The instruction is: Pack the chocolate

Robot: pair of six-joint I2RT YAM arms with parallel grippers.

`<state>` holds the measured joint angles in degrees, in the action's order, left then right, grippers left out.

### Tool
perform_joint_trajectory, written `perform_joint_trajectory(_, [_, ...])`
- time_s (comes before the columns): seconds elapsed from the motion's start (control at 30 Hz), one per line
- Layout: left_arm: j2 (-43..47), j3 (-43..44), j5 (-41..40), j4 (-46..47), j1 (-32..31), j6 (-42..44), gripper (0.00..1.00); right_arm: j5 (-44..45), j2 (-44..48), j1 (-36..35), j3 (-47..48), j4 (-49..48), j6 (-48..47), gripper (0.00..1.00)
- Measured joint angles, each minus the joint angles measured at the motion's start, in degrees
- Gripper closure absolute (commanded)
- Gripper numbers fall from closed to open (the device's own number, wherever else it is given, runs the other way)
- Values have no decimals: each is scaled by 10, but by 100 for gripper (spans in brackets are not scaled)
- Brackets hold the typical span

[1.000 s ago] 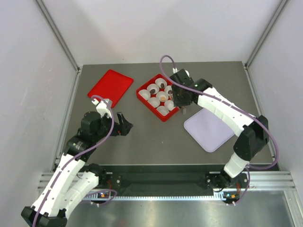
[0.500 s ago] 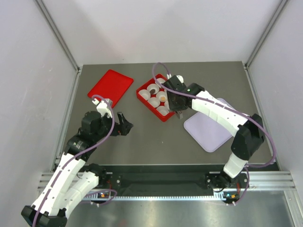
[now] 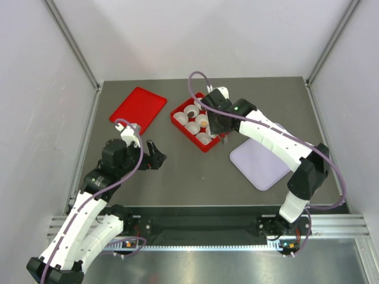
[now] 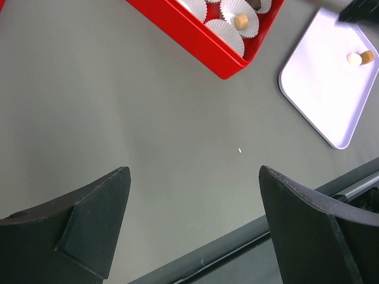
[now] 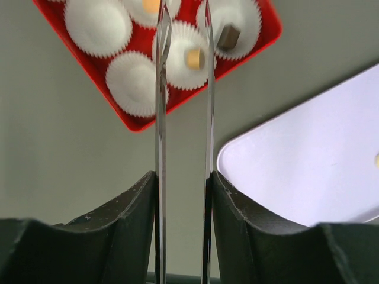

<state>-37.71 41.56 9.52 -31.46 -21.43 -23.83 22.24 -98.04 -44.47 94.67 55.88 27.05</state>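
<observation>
Tan chocolate (image 5: 193, 58) sits untouched below the slightly parted right end effector (image 5: 185, 12); left end effector (image 4: 192, 171) spreads wide, empty.

Top view high overhead, wrist views angled down, seemingly close, sharing red tray (image 4: 201, 46) (image 5: 127, 120)

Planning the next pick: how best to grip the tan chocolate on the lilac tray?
Probably straight down from above, pinching the tan chocolate across the two sides clear of the paler piece beside it. It is small, roundish and lies low on the lilac tray, leaving little to grip from the side.
</observation>
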Motion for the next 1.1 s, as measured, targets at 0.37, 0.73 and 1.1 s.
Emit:
perform_joint_trajectory(0.37, [1,0,0,0,0,0,6,84,156,79,-56,52,5,58])
perform_joint_trajectory(0.73, [6,0,1,0,0,0,5,10,323,367,-296,30,-29,54])
perform_joint_trajectory(1.1, [9,0,7,0,0,0,5,-52,294,470,-332,-21,-66,54])
